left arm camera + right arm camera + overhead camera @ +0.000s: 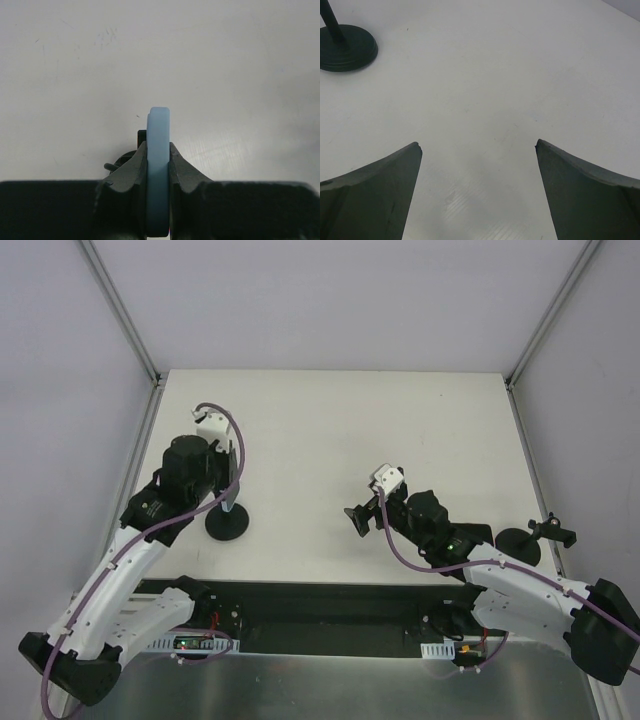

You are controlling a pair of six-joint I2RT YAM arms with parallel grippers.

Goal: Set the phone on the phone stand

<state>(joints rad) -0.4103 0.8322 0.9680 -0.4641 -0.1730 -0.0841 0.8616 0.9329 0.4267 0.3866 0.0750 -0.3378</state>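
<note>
My left gripper (158, 152) is clamped on the light-blue phone (158, 122), holding it on edge just over the black phone stand (228, 525) at the left of the white table (330, 420). My right gripper (477, 146) hangs above the tabletop, jaws spread wide, holding nothing.

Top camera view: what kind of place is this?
Probably a robot lab booth: a white table, plain walls around it, and a left arm and right arm bolted at its near edge.
</note>
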